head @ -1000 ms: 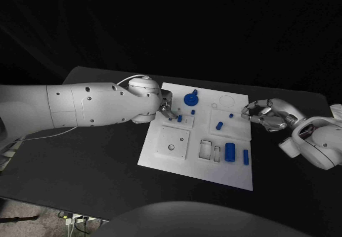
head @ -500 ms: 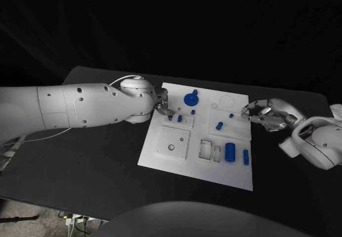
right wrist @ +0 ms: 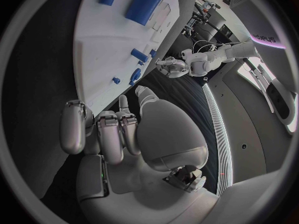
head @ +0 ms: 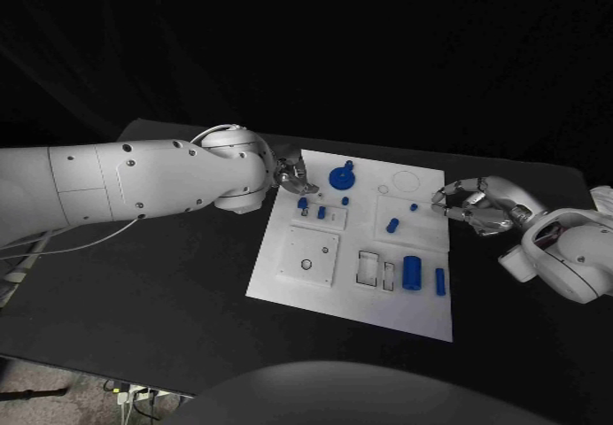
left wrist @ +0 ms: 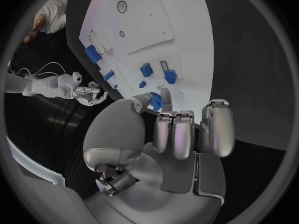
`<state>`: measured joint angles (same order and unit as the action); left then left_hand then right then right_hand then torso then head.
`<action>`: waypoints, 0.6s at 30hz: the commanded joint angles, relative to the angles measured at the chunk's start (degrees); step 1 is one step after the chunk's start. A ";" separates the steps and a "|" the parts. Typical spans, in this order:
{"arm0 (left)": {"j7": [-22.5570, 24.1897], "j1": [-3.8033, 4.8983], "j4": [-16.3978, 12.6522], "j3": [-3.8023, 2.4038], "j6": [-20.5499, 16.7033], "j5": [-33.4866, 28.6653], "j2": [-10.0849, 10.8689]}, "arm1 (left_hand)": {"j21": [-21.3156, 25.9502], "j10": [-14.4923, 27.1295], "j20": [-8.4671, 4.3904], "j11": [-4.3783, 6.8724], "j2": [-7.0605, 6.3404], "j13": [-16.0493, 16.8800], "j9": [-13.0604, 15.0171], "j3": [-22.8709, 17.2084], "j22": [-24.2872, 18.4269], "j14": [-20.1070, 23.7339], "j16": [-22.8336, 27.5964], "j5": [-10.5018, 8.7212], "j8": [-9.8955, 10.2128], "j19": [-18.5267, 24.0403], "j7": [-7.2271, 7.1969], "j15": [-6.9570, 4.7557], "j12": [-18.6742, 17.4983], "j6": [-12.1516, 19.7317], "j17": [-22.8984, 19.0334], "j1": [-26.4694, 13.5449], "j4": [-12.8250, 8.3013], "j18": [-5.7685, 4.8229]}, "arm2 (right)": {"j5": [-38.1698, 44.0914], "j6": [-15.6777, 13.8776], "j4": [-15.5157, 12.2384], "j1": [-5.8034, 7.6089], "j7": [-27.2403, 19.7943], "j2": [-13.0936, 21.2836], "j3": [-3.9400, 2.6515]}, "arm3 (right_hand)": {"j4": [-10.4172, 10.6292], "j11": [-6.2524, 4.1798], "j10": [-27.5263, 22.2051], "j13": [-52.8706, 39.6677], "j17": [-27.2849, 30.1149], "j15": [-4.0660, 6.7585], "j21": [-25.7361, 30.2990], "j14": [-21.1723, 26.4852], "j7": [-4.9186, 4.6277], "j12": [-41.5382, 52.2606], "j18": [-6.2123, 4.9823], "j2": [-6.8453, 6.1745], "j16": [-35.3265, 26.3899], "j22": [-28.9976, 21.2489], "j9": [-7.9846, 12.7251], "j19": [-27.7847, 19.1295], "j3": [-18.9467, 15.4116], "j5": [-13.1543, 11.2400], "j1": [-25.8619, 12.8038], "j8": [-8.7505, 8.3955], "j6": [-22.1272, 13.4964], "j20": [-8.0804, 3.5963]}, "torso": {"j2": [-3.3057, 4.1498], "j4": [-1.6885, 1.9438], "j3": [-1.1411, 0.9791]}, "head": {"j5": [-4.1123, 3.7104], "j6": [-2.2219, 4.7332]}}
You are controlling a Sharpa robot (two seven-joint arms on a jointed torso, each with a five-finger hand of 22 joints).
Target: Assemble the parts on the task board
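Now the left hand point(head: 291, 180), fingers curled and holding nothing, hovers at the flat white plastic task board point(head: 335, 288) on the black counter point(head: 166, 292); small blue parts point(head: 322, 212) stand just beside. Lower slowly, pinch one upright. Right hand point(head: 476, 205), fingers curled, empty.

We see a black table point(head: 153, 292) carrying the white task board point(head: 384, 305), which lies flat near the table's middle, tilted slightly so its long sides run from about 12 o'clock down toward 6 to 7 o'clock. The table's dark top spreads out from the board at 9 o'clock and at 3 o'clock. In the left wrist view the same board point(left wrist: 156, 30) lies on the dark top point(left wrist: 249, 50).
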<state>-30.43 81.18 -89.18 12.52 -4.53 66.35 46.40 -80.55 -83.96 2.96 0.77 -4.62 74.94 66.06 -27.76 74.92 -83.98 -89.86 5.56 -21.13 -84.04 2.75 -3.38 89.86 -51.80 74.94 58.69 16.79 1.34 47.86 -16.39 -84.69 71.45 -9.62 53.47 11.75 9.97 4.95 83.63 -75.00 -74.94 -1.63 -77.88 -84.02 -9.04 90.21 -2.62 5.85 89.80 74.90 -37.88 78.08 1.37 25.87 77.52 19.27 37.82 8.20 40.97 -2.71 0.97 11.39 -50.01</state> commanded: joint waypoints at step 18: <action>5.86 0.63 2.51 0.11 5.71 -2.57 -0.55 | 1.48 -5.23 1.60 -2.22 -5.37 14.33 -17.99 -9.72 11.72 -6.02 -0.14 -2.61 15.54 0.10 3.83 1.65 -0.69 8.24 15.06 17.58 -8.78 1.17 | 0.06 0.76 -0.08 -0.04 0.20 -0.01 -0.01 | -0.09 -0.12 6.37 -15.00 -15.06 -0.29 0.24 -5.98 -0.04 -0.21 -1.05 -0.20 0.20 10.25 0.11 -0.43 0.52 0.81 0.45 -0.28 -0.42 0.10 | 0.01 -0.06 0.01 | -0.42 0.01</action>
<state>-27.83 81.71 -86.91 12.65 -0.63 61.41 46.07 -79.09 -84.04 4.16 -1.02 -9.81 74.92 49.44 -37.85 74.94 -83.97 -89.86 3.30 -6.55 -83.93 6.54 -2.14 89.33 -44.05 74.93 75.65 8.38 1.33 47.85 -16.39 -84.71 71.45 -9.44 53.51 11.74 9.81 4.95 83.63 -75.10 -74.92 -1.63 -77.88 -84.02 -9.04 90.25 -2.62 5.85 89.80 74.92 -37.83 78.08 1.53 26.41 77.52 19.27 37.82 8.20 40.95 -2.77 0.96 11.01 -50.01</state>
